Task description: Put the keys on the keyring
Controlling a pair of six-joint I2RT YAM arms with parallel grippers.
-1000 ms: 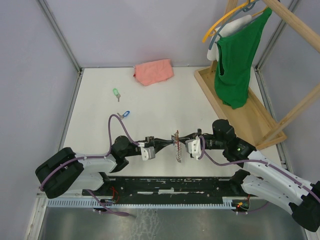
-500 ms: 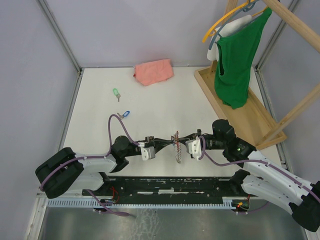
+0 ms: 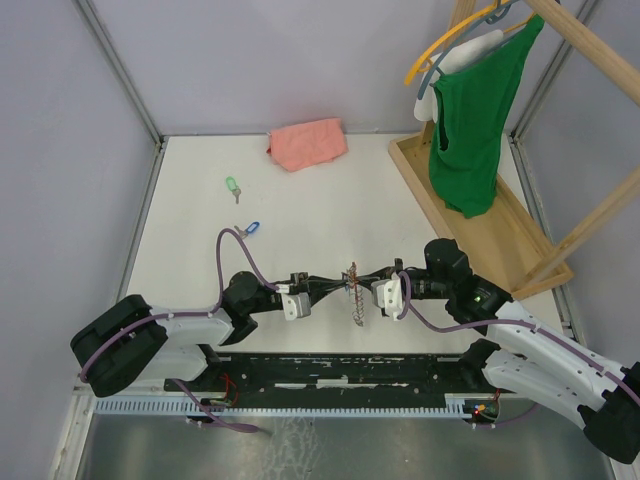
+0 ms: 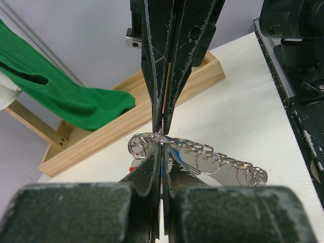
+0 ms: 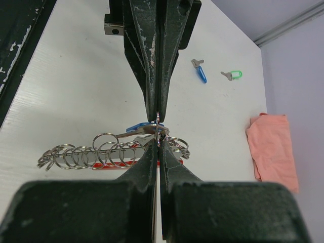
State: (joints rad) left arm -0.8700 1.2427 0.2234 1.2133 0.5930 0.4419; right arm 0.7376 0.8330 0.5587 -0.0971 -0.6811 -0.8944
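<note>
Steel keyring chain (image 3: 353, 300) pinched by both claws by the worktop's (image 3: 330, 210) near edge.
From above, the left gripper (image 3: 344, 284) and right gripper (image 3: 361, 281) are seen shut tip to tip on the chain, while a green key (image 3: 232, 186) and a blue key (image 3: 251, 228) are seen loose towards the left edge. At the left wrist, only a sliver of ring is held, so a slip is risked. At the right wrist, a blue-headed key (image 5: 135, 127) is seen at the pinch and could be dropped if either grip were eased.

Lab test booth (plain framed wall panels (image 3: 60, 150)).
</note>
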